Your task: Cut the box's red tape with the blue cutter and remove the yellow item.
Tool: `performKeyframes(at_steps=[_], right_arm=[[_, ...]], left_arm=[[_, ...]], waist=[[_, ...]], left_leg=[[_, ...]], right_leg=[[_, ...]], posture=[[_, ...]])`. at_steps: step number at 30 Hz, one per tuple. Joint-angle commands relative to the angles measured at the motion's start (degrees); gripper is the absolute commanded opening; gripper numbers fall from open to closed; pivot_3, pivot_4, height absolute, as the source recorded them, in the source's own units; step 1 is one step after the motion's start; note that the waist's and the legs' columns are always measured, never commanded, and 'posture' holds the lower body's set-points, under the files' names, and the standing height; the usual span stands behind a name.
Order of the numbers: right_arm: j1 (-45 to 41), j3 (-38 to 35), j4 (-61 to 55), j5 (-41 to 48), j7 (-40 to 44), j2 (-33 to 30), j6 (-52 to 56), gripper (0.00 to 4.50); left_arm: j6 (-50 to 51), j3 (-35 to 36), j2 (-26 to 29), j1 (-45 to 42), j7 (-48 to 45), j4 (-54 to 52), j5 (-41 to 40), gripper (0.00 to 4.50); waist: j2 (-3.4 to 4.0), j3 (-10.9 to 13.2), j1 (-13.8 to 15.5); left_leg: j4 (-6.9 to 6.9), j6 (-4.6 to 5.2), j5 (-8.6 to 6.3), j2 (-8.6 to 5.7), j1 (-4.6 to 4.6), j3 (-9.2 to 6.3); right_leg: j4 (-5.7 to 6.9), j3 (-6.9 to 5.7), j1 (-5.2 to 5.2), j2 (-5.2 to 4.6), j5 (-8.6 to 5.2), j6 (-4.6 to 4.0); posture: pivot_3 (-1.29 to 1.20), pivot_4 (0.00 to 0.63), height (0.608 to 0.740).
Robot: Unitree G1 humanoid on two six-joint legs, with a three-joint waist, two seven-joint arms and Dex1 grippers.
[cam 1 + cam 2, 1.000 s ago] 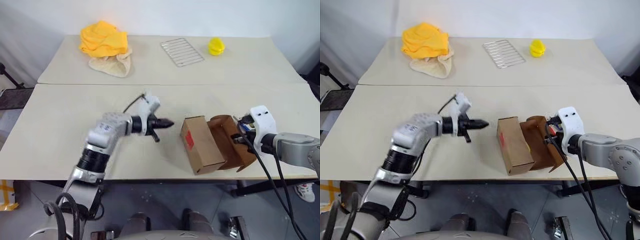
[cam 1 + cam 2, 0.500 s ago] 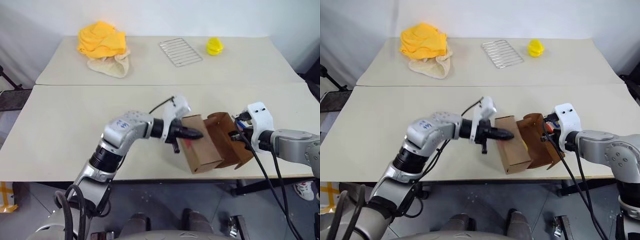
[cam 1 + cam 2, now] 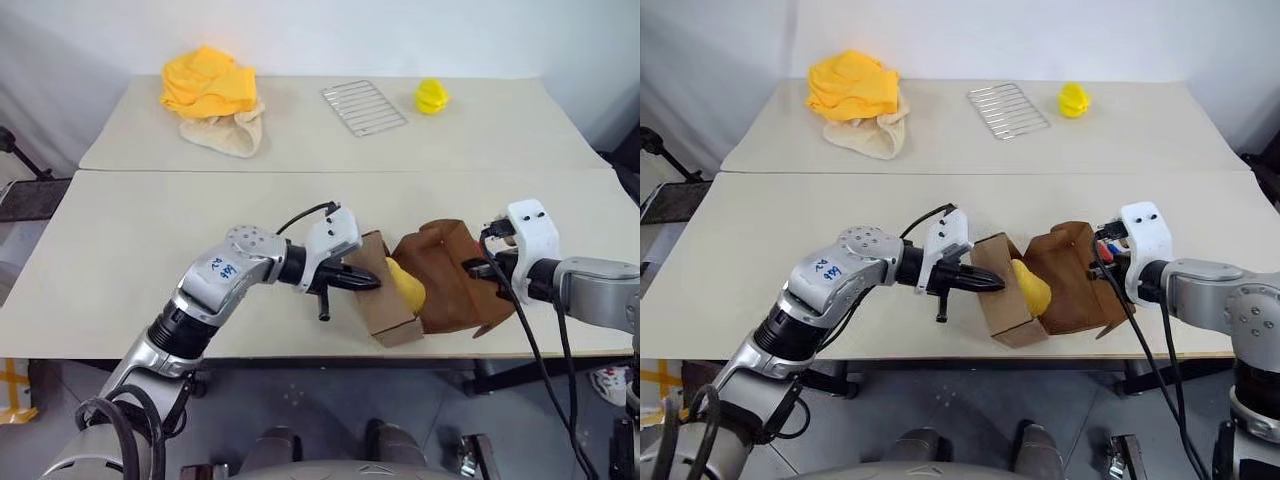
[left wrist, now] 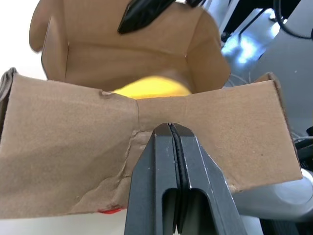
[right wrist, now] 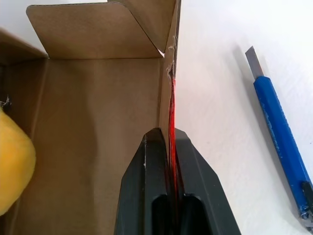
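Observation:
The brown box (image 3: 445,285) lies open near the table's front edge. The yellow item (image 3: 405,287) sits inside it, between its two halves, and shows past the flap in the left wrist view (image 4: 149,89). My left gripper (image 3: 372,283) is shut, its tips against the outside of the near flap (image 4: 73,161). My right gripper (image 5: 166,133) is shut on the edge of the box's far flap, with a strip of red tape (image 5: 172,110) between its fingers. The blue cutter (image 5: 279,132) lies on the table beside that flap.
On the far table there are a heap of yellow cloth (image 3: 207,78) on a beige cloth (image 3: 228,132), a wire rack (image 3: 364,105) and a small lemon-yellow ridged object (image 3: 431,95). The box sits close to the table's front edge (image 3: 300,352).
My left gripper swung in from the left to the box. The near half of the box has opened away from the far half, so the yellow item now shows. The right gripper kept its hold.

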Motion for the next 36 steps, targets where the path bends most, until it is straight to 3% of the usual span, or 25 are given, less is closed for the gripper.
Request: performKeyframes(at_steps=[1,7,15,24,36], right_arm=[[-0.75,-2.9,-1.42,-1.23,0.17,0.75,1.83,0.03],[-1.72,-3.21,-2.44,-3.53,0.87,3.3,4.31,0.03],[-1.21,-4.11,-4.13,-5.09,2.05,4.35,5.8,0.03],[-1.19,-3.77,-3.91,-6.04,2.88,4.2,5.8,0.03],[-0.39,-3.65,-4.57,-5.63,2.64,4.7,5.8,0.03]], left_arm=[[0.86,-3.11,0.04,2.28,4.33,3.51,5.86,0.0],[0.94,-3.07,-1.47,2.8,7.7,3.7,7.83,0.0],[2.19,-5.97,1.9,5.13,7.99,-0.05,10.68,0.0],[2.53,-5.72,1.59,5.08,8.23,-0.14,10.8,0.0],[4.79,-7.31,5.3,6.69,6.93,-3.35,11.47,0.0]], waist=[[0.0,0.0,0.05],[0.04,-0.05,-0.13],[0.16,-0.13,-0.14],[0.15,-0.14,-0.03],[0.22,-0.15,0.31]], left_leg=[[0.0,0.0,0.0,0.0,0.0,0.0],[0.0,0.04,0.02,-0.02,0.15,0.04],[-0.11,0.15,-0.04,-0.01,0.62,-0.04],[-0.11,0.24,-0.09,-0.03,0.66,-0.15],[-0.08,0.35,-0.14,-0.1,0.67,-0.2]], right_leg=[[0.0,0.0,0.0,0.0,0.0,0.0],[0.04,0.08,0.09,0.0,0.04,-0.01],[0.06,0.3,0.4,0.0,0.04,-0.03],[0.02,0.39,0.43,-0.01,0.05,-0.03],[-0.09,0.43,0.53,-0.04,0.06,-0.04]], posture=[[0.0,0.15,0.74],[0.0,0.15,0.74],[0.0,0.15,0.74],[0.0,0.15,0.74],[0.0,0.15,0.74]])
